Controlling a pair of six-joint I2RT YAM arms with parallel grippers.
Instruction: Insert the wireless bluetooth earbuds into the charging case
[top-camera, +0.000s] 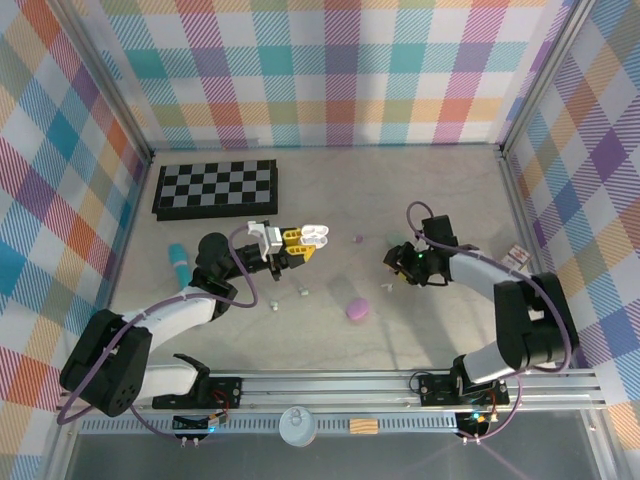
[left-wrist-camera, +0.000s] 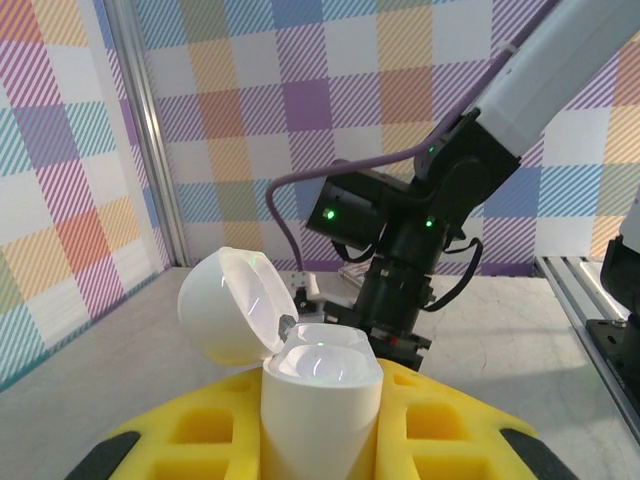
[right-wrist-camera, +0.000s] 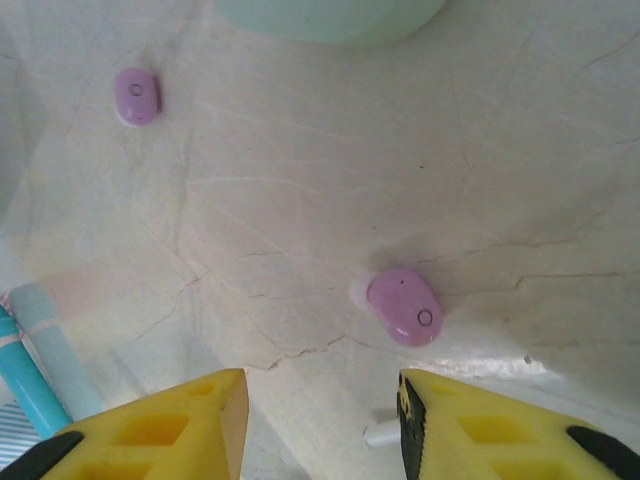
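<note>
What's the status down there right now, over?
Left fingers shut on open white case. Right fingers open, poised over purple earbud on table. Second purple earbud lies apart. Nothing between fingers and bud.

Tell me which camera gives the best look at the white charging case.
Left wrist: the white charging case sits large in the foreground, its lid flipped open, clamped in the left end effector. Top external shows it as a small white shape at that end effector's tip.
</note>
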